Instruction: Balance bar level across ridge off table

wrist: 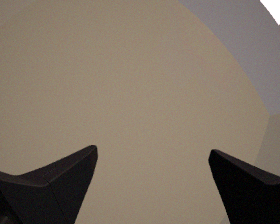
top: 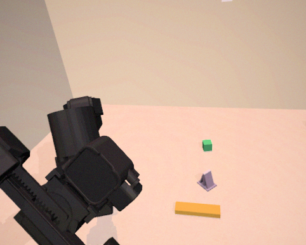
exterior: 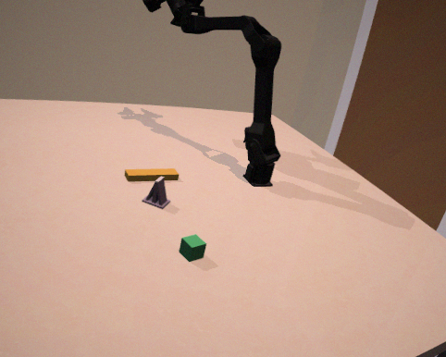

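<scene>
Seen from above, the black arm (top: 76,133) (exterior: 264,92) looms at the ridge's 9 o'clock, its claw (top: 41,203) (exterior: 154,4) (wrist: 155,155) raised, spread wide and holding nothing. The orange bar (top: 197,209) (exterior: 152,175) lies flat on the pink table (top: 260,178) (exterior: 287,277), just off the ridge toward 7 o'clock. The mauve ridge (top: 208,179) (exterior: 159,191) stands upright, bare-topped; a green cube (top: 207,145) (exterior: 192,248) sits at its 12 o'clock.

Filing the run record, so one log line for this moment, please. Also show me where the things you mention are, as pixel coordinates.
gripper (wrist: 155,155): open, nothing held | orange bar (top: 197,209) (exterior: 152,175): flat on table | ridge (top: 207,181) (exterior: 158,193): upright, bar not on it
</scene>
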Available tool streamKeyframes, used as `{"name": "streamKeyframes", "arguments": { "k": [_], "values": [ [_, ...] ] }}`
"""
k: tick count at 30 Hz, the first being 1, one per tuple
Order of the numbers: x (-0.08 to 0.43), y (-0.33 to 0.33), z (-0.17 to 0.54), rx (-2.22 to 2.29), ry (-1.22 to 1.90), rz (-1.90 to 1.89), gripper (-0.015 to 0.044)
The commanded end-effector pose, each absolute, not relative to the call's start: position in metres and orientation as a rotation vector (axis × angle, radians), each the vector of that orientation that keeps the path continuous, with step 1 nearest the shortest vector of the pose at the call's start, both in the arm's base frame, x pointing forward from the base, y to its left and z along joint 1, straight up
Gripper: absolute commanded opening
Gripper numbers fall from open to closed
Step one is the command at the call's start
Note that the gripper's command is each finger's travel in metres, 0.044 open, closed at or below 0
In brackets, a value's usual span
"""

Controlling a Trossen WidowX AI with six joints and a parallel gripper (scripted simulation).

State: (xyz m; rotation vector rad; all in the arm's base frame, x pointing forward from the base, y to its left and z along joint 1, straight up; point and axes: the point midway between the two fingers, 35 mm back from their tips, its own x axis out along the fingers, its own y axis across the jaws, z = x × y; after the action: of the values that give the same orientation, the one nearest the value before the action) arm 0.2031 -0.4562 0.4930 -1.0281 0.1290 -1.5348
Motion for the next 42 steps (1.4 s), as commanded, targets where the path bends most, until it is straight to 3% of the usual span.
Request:
{"name": "streamKeyframes", "arguments": {
  "k": [1,4,24,42],
  "values": [
    [0.205,-0.456,0.492,-1.025,0.131,-1.529,0.0374],
    [0.225,-0.454,0.478,-0.981,0.160,-1.454,0.0315],
    [0.367,-0.365,0.335,-0.609,0.460,-0.840,0.0315],
    [0.398,-0.214,0.210,-0.310,0.832,-0.372,0.0315]
  ]
}}
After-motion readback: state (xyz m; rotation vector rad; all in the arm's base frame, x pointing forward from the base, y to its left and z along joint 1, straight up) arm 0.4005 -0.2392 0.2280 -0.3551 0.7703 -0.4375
